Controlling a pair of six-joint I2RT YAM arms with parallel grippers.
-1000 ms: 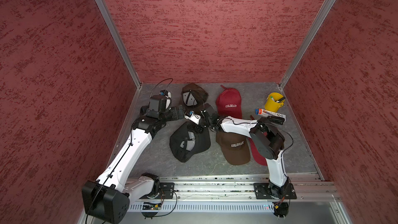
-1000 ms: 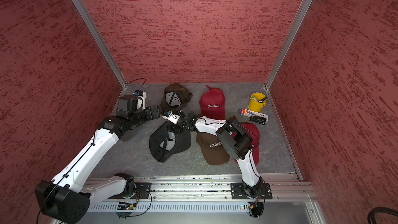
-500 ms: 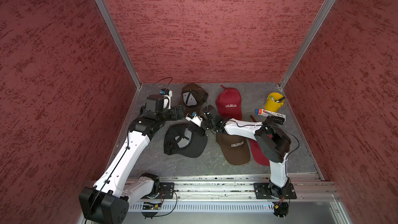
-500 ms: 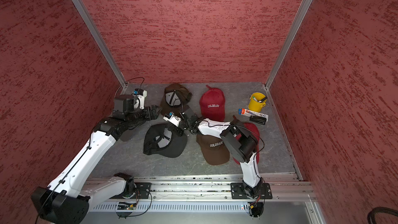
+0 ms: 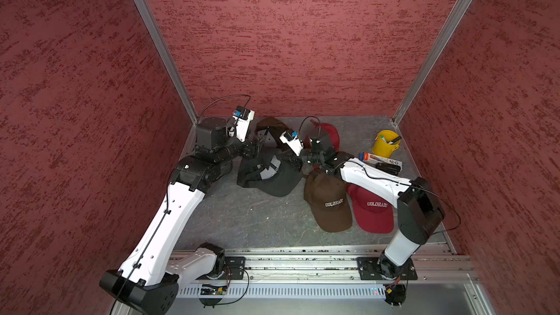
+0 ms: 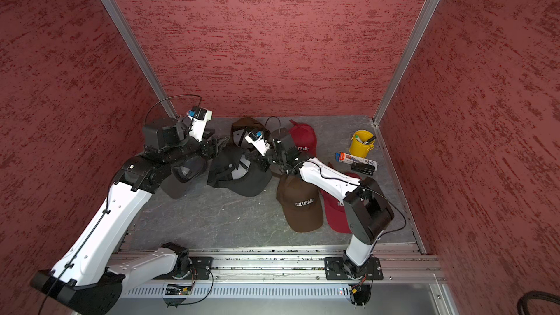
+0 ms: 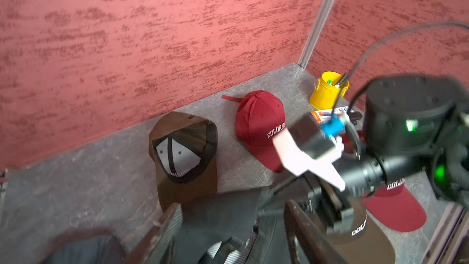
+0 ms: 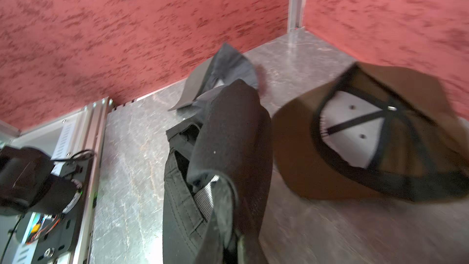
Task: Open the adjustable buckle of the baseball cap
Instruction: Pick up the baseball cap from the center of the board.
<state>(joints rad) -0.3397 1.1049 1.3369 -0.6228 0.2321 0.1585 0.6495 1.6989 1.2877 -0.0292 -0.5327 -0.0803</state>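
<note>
The black baseball cap [image 5: 269, 177] [image 6: 239, 177] lies bunched and partly lifted at mid-table. My right gripper [image 5: 295, 162] [image 6: 263, 162] is shut on the cap's edge; the right wrist view shows its jaws [image 8: 232, 245] pinched on black fabric beside grey mesh. My left gripper [image 5: 257, 146] [image 6: 221, 146] is at the cap's opposite, back-left side. In the left wrist view its fingers [image 7: 167, 227] stand apart with black cap fabric [image 7: 223, 214] between them. I cannot make out the buckle.
An upside-down brown cap [image 5: 269, 128] [image 7: 185, 153] and a red cap [image 5: 328, 133] lie at the back. Brown [image 5: 330, 204] and red [image 5: 374, 210] COLORADO caps lie under the right arm. A grey cap [image 6: 181, 177] sits under the left arm. A yellow bucket [image 5: 386, 142] and box [image 5: 378, 159] stand at the back right.
The right gripper closed on the black cap and pulled it up and toward the back. The left gripper's jaws narrowed around its other side.
</note>
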